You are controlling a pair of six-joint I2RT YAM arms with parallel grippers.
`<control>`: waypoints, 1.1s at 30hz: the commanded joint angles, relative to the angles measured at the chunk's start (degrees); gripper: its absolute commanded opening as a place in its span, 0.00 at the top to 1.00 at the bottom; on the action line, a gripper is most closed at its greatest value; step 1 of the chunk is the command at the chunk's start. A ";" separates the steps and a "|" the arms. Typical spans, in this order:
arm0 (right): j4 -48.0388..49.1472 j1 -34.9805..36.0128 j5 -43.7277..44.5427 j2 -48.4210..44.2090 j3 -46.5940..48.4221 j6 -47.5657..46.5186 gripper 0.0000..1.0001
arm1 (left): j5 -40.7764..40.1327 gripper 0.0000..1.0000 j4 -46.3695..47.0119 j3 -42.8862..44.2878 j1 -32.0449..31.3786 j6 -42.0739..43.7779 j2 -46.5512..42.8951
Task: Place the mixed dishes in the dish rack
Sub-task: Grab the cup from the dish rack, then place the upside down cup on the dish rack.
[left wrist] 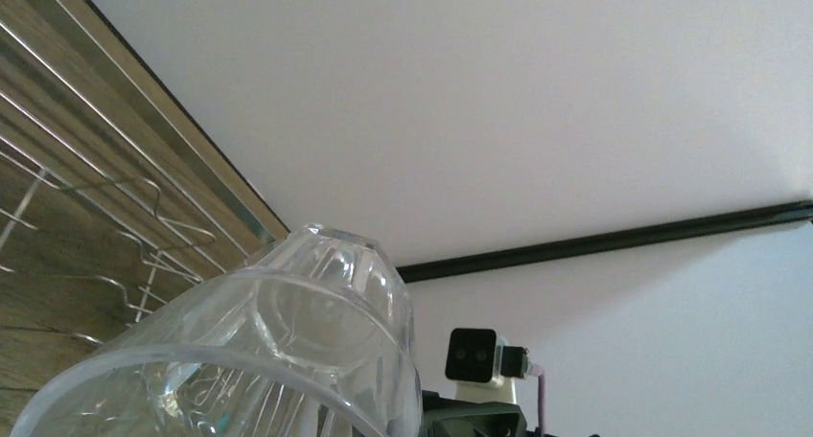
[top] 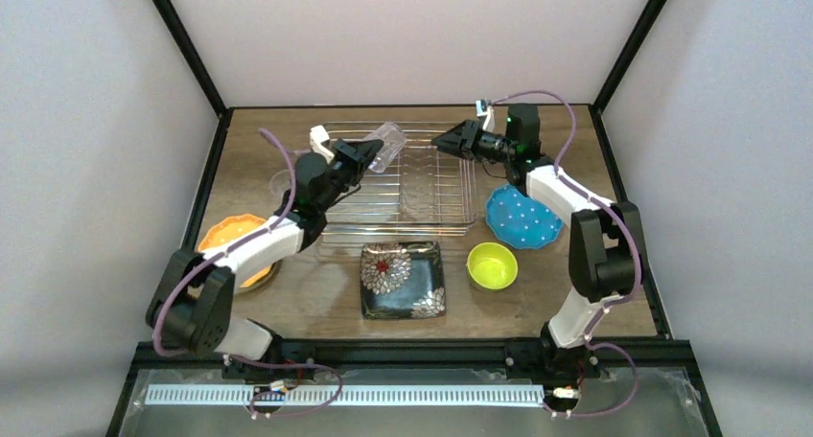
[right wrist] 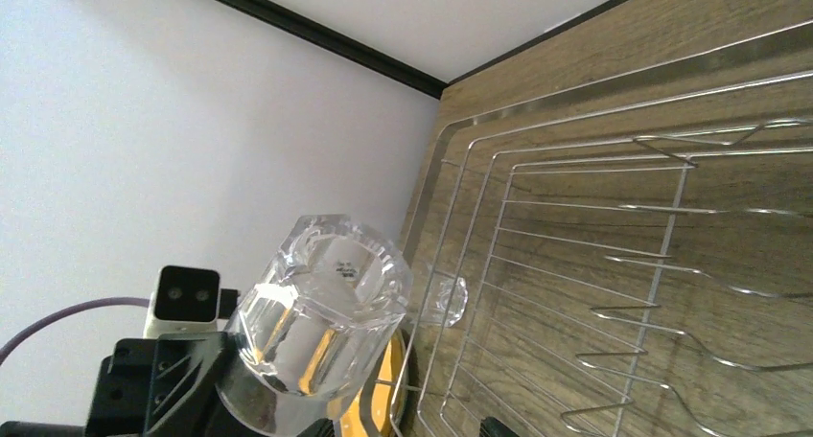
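The dish rack (top: 403, 183) lies at the table's middle back. My left gripper (top: 362, 156) is shut on a clear glass cup (top: 385, 146), held tilted, base up, above the rack's far left part. The cup fills the lower left of the left wrist view (left wrist: 268, 351) and hides the fingers there. It also shows in the right wrist view (right wrist: 321, 312). My right gripper (top: 443, 141) hovers open and empty over the rack's far right corner. Both fingertips show in its own view. A second clear glass cup (top: 283, 180) stands left of the rack.
An orange plate (top: 235, 236) sits at the left on another dish. A black floral plate (top: 403, 279) and a yellow-green bowl (top: 492, 264) lie in front of the rack. A blue dotted plate (top: 522, 217) lies to its right, under my right arm.
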 commanded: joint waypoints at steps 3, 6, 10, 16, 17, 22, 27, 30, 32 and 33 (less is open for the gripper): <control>3.61 -2.31 0.50 0.71 -2.51 0.77 0.11 | 10.27 0.97 15.90 3.95 1.43 -5.55 8.65; 3.35 -3.27 1.05 0.54 -2.94 0.23 0.11 | 12.63 0.97 20.27 5.95 1.63 -7.59 12.96; 3.02 -4.32 1.81 0.20 -3.41 -0.35 0.11 | 14.34 0.97 27.76 8.07 1.66 -11.73 18.48; 1.95 -5.45 4.89 -1.72 -4.85 -2.25 0.11 | 17.64 0.97 37.34 13.47 1.66 -17.47 27.72; 1.44 -5.63 6.23 -2.46 -5.05 -2.80 0.11 | 18.07 0.97 38.97 14.64 1.70 -18.35 28.96; 1.66 -6.92 11.62 -6.00 -7.76 -3.42 0.11 | 21.01 0.97 44.67 20.78 1.49 -21.97 35.83; 2.14 -8.34 19.30 -10.90 -11.51 -2.23 0.11 | 22.19 0.97 46.81 26.02 1.10 -24.49 40.70; 1.37 -9.21 23.56 -13.15 -12.96 -1.29 0.11 | 22.83 0.97 47.06 29.22 0.52 -25.55 43.23; 0.77 -9.54 25.47 -14.10 -13.42 -0.74 0.11 | 23.21 0.97 46.79 31.48 -0.06 -26.04 45.12; 0.69 -9.64 26.00 -14.39 -13.58 -0.67 0.11 | 23.42 0.97 46.63 32.63 -0.36 -26.32 46.09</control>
